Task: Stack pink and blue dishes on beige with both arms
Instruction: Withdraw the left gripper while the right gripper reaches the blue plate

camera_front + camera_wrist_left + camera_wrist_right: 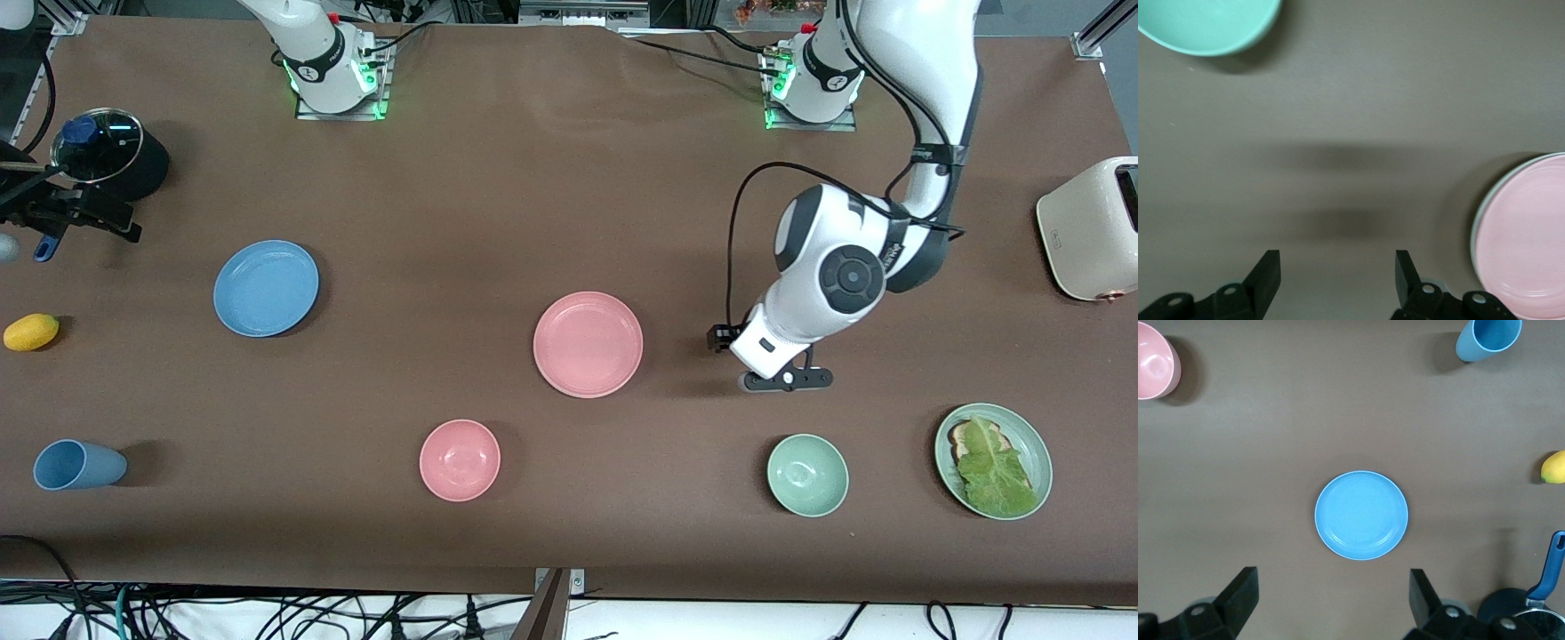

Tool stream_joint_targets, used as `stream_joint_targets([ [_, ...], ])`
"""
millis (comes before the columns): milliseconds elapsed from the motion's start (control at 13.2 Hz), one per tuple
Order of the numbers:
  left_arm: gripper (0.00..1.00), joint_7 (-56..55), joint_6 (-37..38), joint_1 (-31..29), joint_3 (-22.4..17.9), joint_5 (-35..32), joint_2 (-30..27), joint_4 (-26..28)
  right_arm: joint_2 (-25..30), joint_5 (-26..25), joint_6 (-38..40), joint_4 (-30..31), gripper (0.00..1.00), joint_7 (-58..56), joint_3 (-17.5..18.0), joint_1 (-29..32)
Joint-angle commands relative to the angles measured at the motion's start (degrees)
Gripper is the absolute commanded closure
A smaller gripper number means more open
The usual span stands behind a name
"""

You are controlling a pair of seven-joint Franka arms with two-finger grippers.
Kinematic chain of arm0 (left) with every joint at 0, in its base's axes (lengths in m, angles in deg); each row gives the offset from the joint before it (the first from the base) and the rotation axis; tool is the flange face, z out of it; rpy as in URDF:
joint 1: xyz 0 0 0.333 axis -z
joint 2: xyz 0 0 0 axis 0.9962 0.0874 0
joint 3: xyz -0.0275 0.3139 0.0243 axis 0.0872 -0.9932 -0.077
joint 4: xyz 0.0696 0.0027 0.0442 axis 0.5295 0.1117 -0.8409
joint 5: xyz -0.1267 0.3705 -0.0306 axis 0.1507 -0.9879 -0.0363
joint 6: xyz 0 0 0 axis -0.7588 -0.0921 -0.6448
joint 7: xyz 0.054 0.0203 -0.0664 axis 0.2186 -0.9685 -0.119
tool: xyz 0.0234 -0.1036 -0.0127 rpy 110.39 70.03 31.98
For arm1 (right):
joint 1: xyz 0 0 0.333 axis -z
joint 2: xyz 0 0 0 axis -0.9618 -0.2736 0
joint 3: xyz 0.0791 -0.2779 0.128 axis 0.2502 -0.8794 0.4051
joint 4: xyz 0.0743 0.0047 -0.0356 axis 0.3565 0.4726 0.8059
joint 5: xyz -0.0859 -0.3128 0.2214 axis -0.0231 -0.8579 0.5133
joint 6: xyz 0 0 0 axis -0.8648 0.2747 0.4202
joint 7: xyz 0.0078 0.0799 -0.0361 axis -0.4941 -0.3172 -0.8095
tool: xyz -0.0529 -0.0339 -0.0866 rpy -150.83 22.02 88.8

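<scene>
The pink dish (588,344) lies mid-table; in the left wrist view a pale beige rim (1475,223) shows under the pink dish (1528,233). My left gripper (787,384) hangs low over bare table beside that stack, toward the left arm's end, and its jaws (1337,257) are open and empty. The blue dish (266,288) lies alone toward the right arm's end. My right gripper (1333,580) is at the left edge of the front view; it hovers high near the blue dish (1361,515), open, with nothing between its fingers.
Nearer the camera stand a pink bowl (460,460), a green bowl (807,475), a lettuce plate (993,460) and an upright blue cup (76,464). A lemon (31,332) and lidded pot (107,160) sit at the right arm's end, a toaster (1093,227) at the left arm's.
</scene>
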Motion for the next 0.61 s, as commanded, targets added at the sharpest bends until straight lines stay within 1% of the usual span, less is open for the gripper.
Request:
stream_joint_targets([
  [0,0.14,6.3,3.8,-4.3,0.3,-1.8,-0.2,-2.1,-1.2,0.1,1.4,0.1,0.0,0.2,0.1,0.0],
  [152,0.03,9.9,6.2,-7.3,0.4,-1.7,0.1,-3.9,-1.9,0.1,1.6,1.2,0.0,0.2,0.1,0.2],
  [228,0.01,10.8,6.3,-8.5,0.4,-1.7,0.1,-3.9,-2.4,0.2,1.5,1.9,0.0,0.2,-0.1,0.6],
  [380,0.01,13.6,6.3,-11.1,0.4,-1.7,0.2,-4.0,-3.3,0.5,-0.7,4.6,0.0,0.2,-1.5,1.0],
  [532,0.0,16.9,6.3,-13.8,0.4,-1.7,0.3,-4.0,-3.6,0.9,-5.6,9.5,0.0,0.2,-2.7,1.0],
])
